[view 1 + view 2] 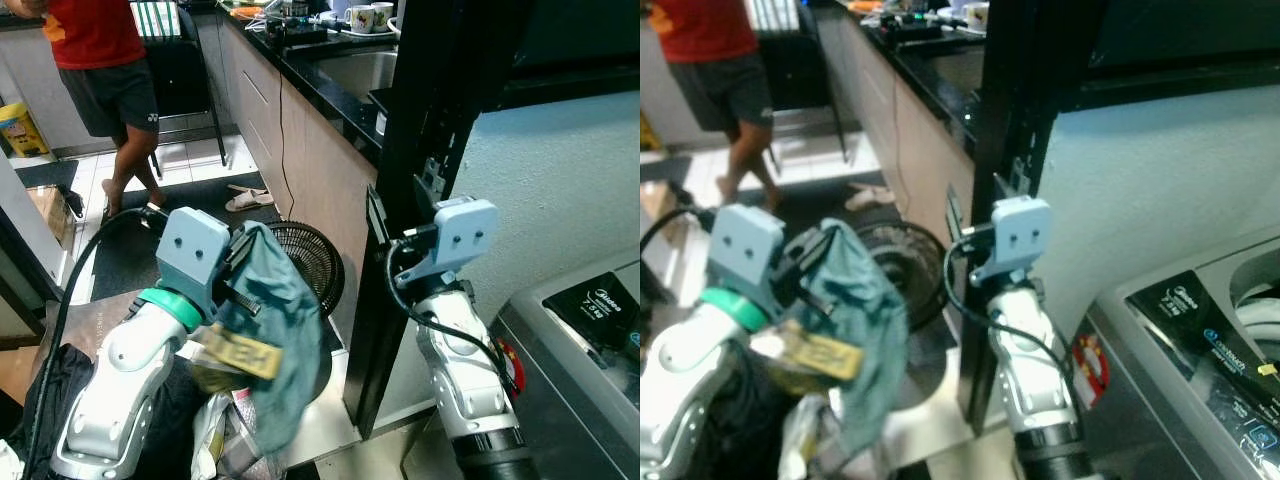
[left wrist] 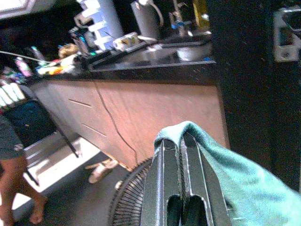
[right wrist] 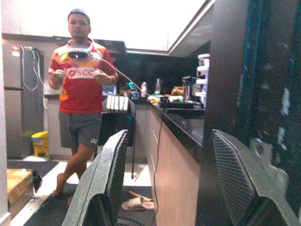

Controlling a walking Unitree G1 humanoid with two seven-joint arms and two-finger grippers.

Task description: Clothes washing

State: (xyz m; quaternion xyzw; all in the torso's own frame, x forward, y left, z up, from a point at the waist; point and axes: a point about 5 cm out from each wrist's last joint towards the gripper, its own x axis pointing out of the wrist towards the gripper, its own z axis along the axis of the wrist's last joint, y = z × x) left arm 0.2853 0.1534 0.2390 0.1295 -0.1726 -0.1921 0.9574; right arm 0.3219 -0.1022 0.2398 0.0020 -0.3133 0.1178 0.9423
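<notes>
While the left gripper (image 2: 181, 141) is raised at the robot's left front, its jaws are closed on a fold of a teal garment (image 1: 285, 330), which hangs down beside the left arm above a heap of dark clothing (image 1: 60, 385) at the lower left. A yellowish tag (image 1: 245, 352) shows against the hanging cloth. Behind the garment, a black floor fan (image 1: 312, 258) stands on the floor against the wooden cabinet front (image 1: 300, 140) of the black bench (image 1: 320, 85); cups (image 1: 368, 17) sit on the bench top, and a cable runs down the cabinet face.

The right gripper (image 3: 167, 174) is held up beside a dark vertical post (image 1: 430, 130), its jaws standing wide apart with nothing between them. To the robot's right, the grey top of a washing machine (image 1: 1200, 330) with a dark control panel appears at the lower right corner, well apart from the garment.

A person (image 3: 80, 89) in a red shirt and dark shorts stands barefoot on the tiled floor beyond the fan, holding a device in both hands. A pair of sandals (image 1: 247, 198) lies near the cabinet, and a yellow bucket (image 3: 39, 142) stands by the far wall.
</notes>
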